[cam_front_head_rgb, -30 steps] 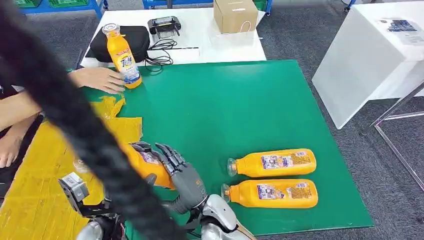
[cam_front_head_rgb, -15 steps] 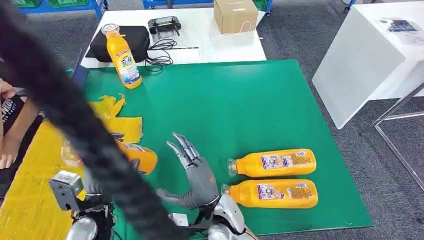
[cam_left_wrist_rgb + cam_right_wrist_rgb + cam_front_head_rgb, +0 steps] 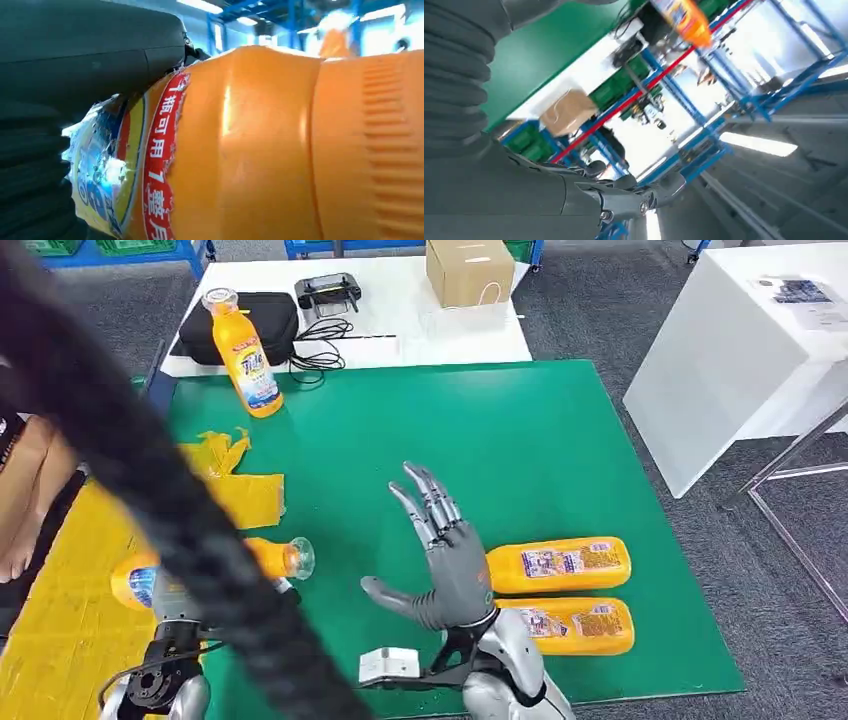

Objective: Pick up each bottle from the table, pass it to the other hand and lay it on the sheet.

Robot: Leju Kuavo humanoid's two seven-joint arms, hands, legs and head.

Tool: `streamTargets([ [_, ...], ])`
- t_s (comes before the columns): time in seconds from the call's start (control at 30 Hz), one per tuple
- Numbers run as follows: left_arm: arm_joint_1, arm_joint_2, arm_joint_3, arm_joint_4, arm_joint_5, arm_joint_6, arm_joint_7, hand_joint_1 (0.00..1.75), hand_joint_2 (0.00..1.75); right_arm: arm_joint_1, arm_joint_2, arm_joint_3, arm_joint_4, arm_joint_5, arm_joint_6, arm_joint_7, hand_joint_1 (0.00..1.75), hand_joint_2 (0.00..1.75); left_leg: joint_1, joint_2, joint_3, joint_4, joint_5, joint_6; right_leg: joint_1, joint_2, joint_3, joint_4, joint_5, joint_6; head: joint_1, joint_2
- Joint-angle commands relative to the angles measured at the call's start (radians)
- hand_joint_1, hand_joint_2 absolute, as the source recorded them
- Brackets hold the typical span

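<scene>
- Right now the left hand [image 3: 60,150] holds an orange plastic bottle with a clear cap and a blue-and-red label [image 3: 215,565] on its side above the yellow sheet [image 3: 60,630]; in the left wrist view the thick thumb and ribbed cover press against the crinkled label, though a thick black cable [image 3: 150,480] crossing the head view hides how the fingers wrap it
- Held level like that, with its cap toward the green mat [image 3: 450,430], the bottle looks ready to be laid flat on the sheet, which I take to be the step in hand
- The right hand [image 3: 445,560] is raised over the mat with fingers [image 3: 425,495] spread and straight, thumb out to the side, holding nothing; it hovers just beside the two lying bottles, probably placed to reach one next
- Those two orange bottles [image 3: 560,565], smooth-bodied with paper labels, lie side by side on the mat, caps toward the hand, the nearer one partly behind the wrist
- A fourth orange bottle [image 3: 245,355] stands upright at the mat's far corner, well apart from the rest
- The sheet is wrinkled and torn at its edge, soft stuff that could shift under a rolling bottle; the mat is flat and matt
- Beyond it, the white surface [image 3: 420,320] carries a black pouch [image 3: 255,325], a small black device [image 3: 328,288], cables and a cardboard box [image 3: 470,270]
- A person's arm [image 3: 30,490] rests beside the sheet
</scene>
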Motion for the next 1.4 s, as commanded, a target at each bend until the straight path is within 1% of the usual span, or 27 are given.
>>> streamTargets([
  [0.03,-0.137,0.038,0.07,0.317,-0.041,-0.002,0.056,1.75,1.75,-0.006,-0.061,-0.09,-0.042,0.022,0.028,0.039,0.0,1.75,0.001,-0.001,0.003,-0.001,0.0,0.0,0.001,-0.002,0.004,-0.001,-0.001,-0.001,0.0,0.0],
  [0.13,-0.139,0.03,0.099,0.335,-0.023,0.013,0.053,1.75,1.75,-0.01,-0.064,-0.091,-0.035,0.029,0.034,0.048,0.0,1.75,0.001,-0.002,0.005,-0.001,-0.002,0.0,0.002,-0.003,0.007,-0.002,-0.002,-0.001,0.0,0.0],
  [0.17,-0.14,0.027,0.108,0.341,-0.021,0.024,0.055,1.75,1.75,-0.011,-0.063,-0.09,-0.032,0.031,0.035,0.049,0.0,1.75,0.001,-0.001,0.004,-0.001,-0.001,0.0,0.002,-0.002,0.005,-0.001,-0.001,0.0,0.0,0.0],
  [0.2,-0.14,0.021,0.121,0.348,-0.017,0.04,0.06,1.29,1.75,-0.013,-0.064,-0.087,-0.028,0.034,0.044,0.055,0.0,1.75,0.002,-0.001,0.005,0.0,-0.002,0.0,0.003,-0.002,0.007,-0.002,-0.002,-0.001,0.0,0.0],
  [0.27,-0.14,0.021,0.121,0.348,-0.017,0.04,0.06,1.29,1.75,-0.013,-0.064,-0.087,-0.028,0.034,0.044,0.055,0.0,1.75,0.0,0.0,0.002,0.0,-0.001,0.0,0.001,-0.001,0.003,-0.001,-0.001,0.0,0.0,0.0],
  [0.3,-0.14,0.021,0.121,0.348,-0.017,0.04,0.06,1.29,1.75,-0.013,-0.064,-0.087,-0.028,0.034,0.044,0.055,0.0,1.75,0.001,-0.001,0.004,0.0,-0.002,0.0,0.002,-0.002,0.006,-0.001,-0.002,-0.001,0.0,0.0],
  [0.33,-0.14,0.021,0.121,0.348,-0.017,0.04,0.06,1.29,1.75,-0.013,-0.064,-0.087,-0.028,0.034,0.044,0.055,0.0,1.75,0.001,0.0,0.002,0.0,-0.001,0.0,0.001,-0.001,0.004,-0.001,-0.001,0.0,0.0,0.0],
  [0.37,-0.141,0.018,0.127,0.349,-0.018,0.048,0.062,0.0,1.75,-0.016,-0.063,-0.084,-0.02,0.038,0.047,0.058,0.0,1.75,0.0,-0.001,0.001,0.0,-0.001,0.0,0.001,-0.001,0.002,0.0,-0.001,0.0,0.0,0.0],
  [0.4,-0.14,0.014,0.134,0.348,-0.018,0.06,0.055,0.0,1.75,-0.018,-0.065,-0.085,-0.015,0.04,0.05,0.064,0.0,1.75,0.002,-0.001,0.006,0.001,-0.003,0.0,0.003,-0.002,0.008,-0.002,-0.002,-0.001,0.0,0.0],
  [0.43,-0.14,0.011,0.138,0.347,-0.014,0.065,0.052,0.0,1.75,-0.018,-0.067,-0.085,-0.01,0.041,0.054,0.066,0.0,1.75,0.001,-0.001,0.003,0.0,-0.001,0.0,0.002,-0.002,0.004,-0.001,-0.001,-0.001,0.0,0.0],
  [0.47,-0.136,0.006,0.145,0.34,-0.001,0.071,0.038,0.0,1.75,-0.024,-0.072,-0.086,0.002,0.053,0.069,0.078,0.0,1.75,0.002,-0.001,0.004,0.0,-0.002,0.0,0.003,-0.002,0.006,-0.001,-0.002,-0.001,0.0,0.0],
  [0.57,-0.123,0.0,0.149,0.316,0.026,0.061,0.013,0.0,1.75,-0.034,-0.087,-0.091,0.024,0.076,0.088,0.092,0.0,1.75,0.0,0.0,0.001,0.0,0.0,0.0,0.001,-0.001,0.002,-0.001,0.0,0.0,0.0,0.0],
  [0.6,-0.122,0.0,0.149,0.315,0.028,0.059,0.011,0.0,1.75,-0.034,-0.09,-0.092,0.025,0.077,0.09,0.093,0.0,1.75,0.001,0.0,0.004,0.0,-0.002,0.0,0.002,-0.001,0.005,-0.002,-0.001,0.0,0.0,0.0],
  [0.67,-0.119,0.0,0.15,0.314,0.035,0.055,0.007,0.0,1.75,-0.035,-0.093,-0.094,0.028,0.078,0.093,0.093,0.0,1.75,0.0,0.0,0.002,0.0,-0.001,0.0,0.001,-0.001,0.003,-0.001,-0.001,0.0,0.0,0.0],
  [0.77,-0.107,-0.001,0.155,0.316,0.07,0.037,-0.011,0.0,1.75,-0.036,-0.104,-0.104,0.033,0.092,0.106,0.105,0.0,1.75,0.001,0.0,0.004,0.0,-0.002,0.0,0.002,-0.002,0.006,-0.002,-0.001,0.0,0.0,0.0],
  [0.87,-0.09,-0.004,0.16,0.314,0.111,0.03,-0.036,0.0,1.75,-0.033,-0.115,-0.124,0.035,0.093,0.102,0.108,0.0,1.75,0.0,0.0,0.002,-0.001,-0.001,0.0,0.001,0.0,0.003,-0.001,0.0,0.0,0.0,0.0],
  [0.9,-0.085,-0.004,0.161,0.311,0.12,0.029,-0.041,0.0,1.75,-0.032,-0.119,-0.131,0.035,0.097,0.103,0.111,0.0,1.75,0.002,0.001,0.006,0.0,-0.003,0.0,0.003,-0.001,0.009,-0.003,-0.002,0.0,0.0,0.0],
  [0.93,-0.08,-0.005,0.161,0.307,0.128,0.025,-0.044,0.0,1.75,-0.031,-0.123,-0.14,0.036,0.101,0.102,0.113,0.0,1.75,0.0,0.0,0.002,-0.001,-0.001,0.0,0.001,0.0,0.003,-0.001,0.0,0.0,0.0,0.0],
  [0.97,-0.079,-0.005,0.16,0.307,0.129,0.024,-0.045,0.0,1.75,-0.031,-0.124,-0.142,0.036,0.101,0.102,0.113,0.0,1.75,0.001,0.001,0.004,-0.001,-0.002,0.0,0.001,-0.001,0.006,-0.002,-0.001,0.0,0.0,0.0],
  [1.03,-0.075,-0.003,0.157,0.308,0.133,0.017,-0.052,0.0,1.75,-0.032,-0.129,-0.148,0.034,0.1,0.101,0.111,0.0,1.75,0.0,0.0,0.002,-0.001,-0.001,0.0,0.001,0.0,0.003,-0.001,0.0,0.0,0.0,0.0],
  [1.07,-0.075,-0.002,0.154,0.31,0.143,0.008,-0.062,0.0,1.75,-0.03,-0.126,-0.153,0.032,0.1,0.098,0.11,0.0,1.75,0.001,0.0,0.004,0.0,-0.002,0.0,0.002,-0.001,0.006,-0.002,-0.001,0.0,0.0,0.0],
  [1.1,-0.074,0.003,0.15,0.316,0.17,-0.021,-0.078,0.0,1.75,-0.03,-0.122,-0.162,0.031,0.096,0.092,0.11,0.0,1.75,0.0,0.0,0.003,-0.001,-0.001,0.0,0.001,0.0,0.004,-0.001,-0.001,0.0,0.0,0.0],
  [1.27,-0.054,-0.017,0.166,0.294,0.251,0.021,-0.124,0.0,1.75,-0.036,-0.144,-0.182,0.036,0.108,0.106,0.123,0.0,1.75,0.0,0.001,0.003,-0.001,-0.001,0.0,0.001,0.0,0.005,-0.001,-0.001,0.0,0.0,0.0],
  [1.3,-0.054,-0.017,0.166,0.291,0.251,0.021,-0.123,0.0,1.75,-0.036,-0.147,-0.186,0.037,0.108,0.106,0.123,0.0,1.75,0.001,0.001,0.005,-0.001,-0.002,0.0,0.002,0.0,0.007,-0.002,-0.001,0.0,0.0,0.0],
  [1.37,-0.054,-0.017,0.166,0.291,0.251,0.021,-0.123,0.0,1.75,-0.036,-0.147,-0.186,0.037,0.108,0.106,0.123,0.0,1.75,0.0,0.0,0.003,-0.001,-0.001,0.0,0.001,0.0,0.005,-0.001,-0.001,0.0,0.0,0.0],
  [1.4,-0.039,-0.021,0.171,0.255,0.296,0.019,-0.152,0.0,1.75,-0.036,-0.153,-0.19,0.042,0.112,0.121,0.132,0.0,1.75,0.001,0.001,0.005,0.0,-0.002,0.0,0.002,0.0,0.008,-0.002,-0.001,0.0,0.0,0.0],
])
